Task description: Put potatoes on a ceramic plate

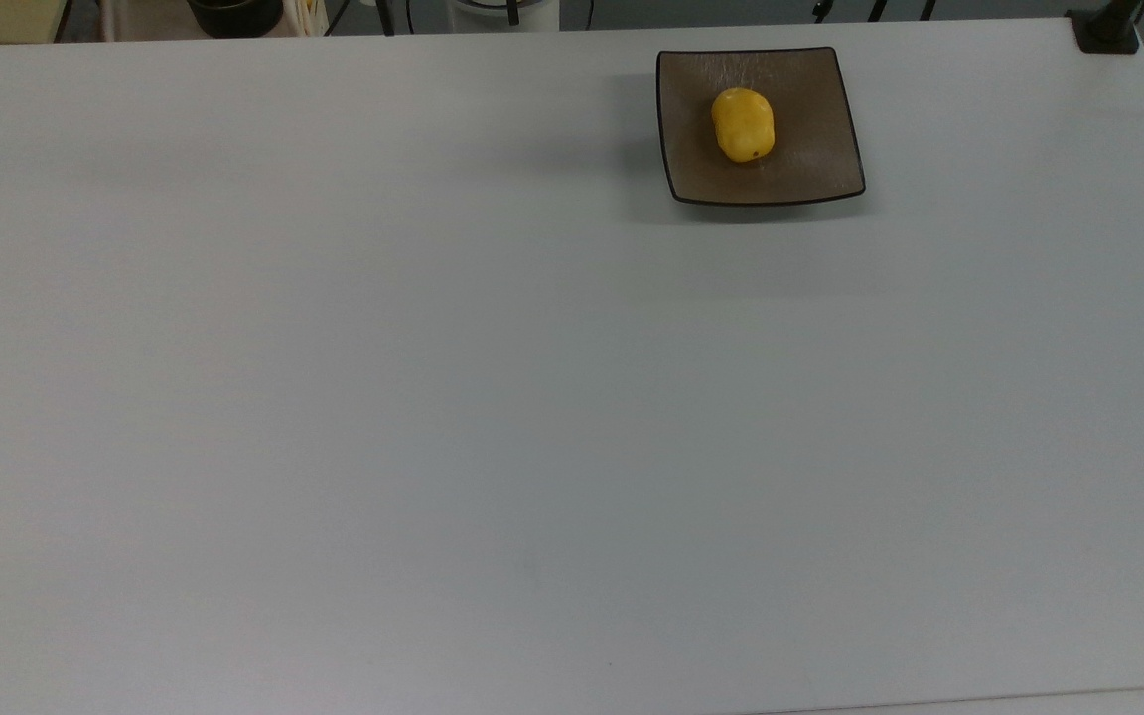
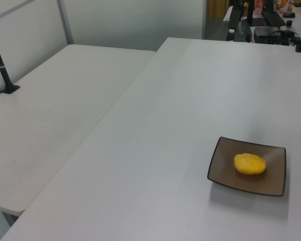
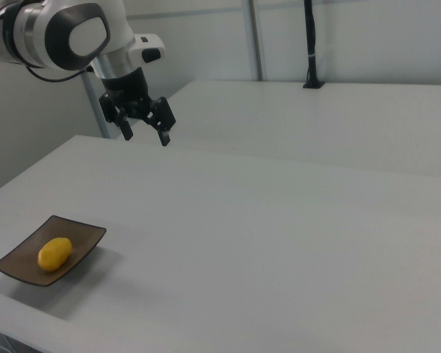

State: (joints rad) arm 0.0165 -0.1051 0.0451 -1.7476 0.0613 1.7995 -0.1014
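- Resting near the middle of the ceramic plate [image 1: 815, 169], the potato [image 1: 743, 123] lay on its side in the upper right of the top view, clear of every rim.
- The left view placed the same potato [image 2: 250, 163] on the plate [image 2: 226, 170] at the lower right of the frame; the right view placed the potato [image 3: 54, 253] and plate [image 3: 81, 239] at the lower left.
- The plate sat flat on the white bench [image 1: 433, 397], close to the bench's far edge along the top of the top view.
- The end effector [image 3: 143, 129] hung in the upper left of the right view, raised above the bench and well apart from the plate, its two fingers spread and holding nothing.
- Judged from this layout, the placing looked done, and only a retreat of the arm remained.
- The smooth, egg-shaped potato could roll if the plate were jolted, and the slightly upturned edges would give only modest resistance.
- A low sweep of the arm back across the bench could clip the plate and push it toward the nearby edge.
- A second bench [image 2: 55, 115] adjoined on the left of the left view, with a dark post [image 2: 1, 60] at its far left.
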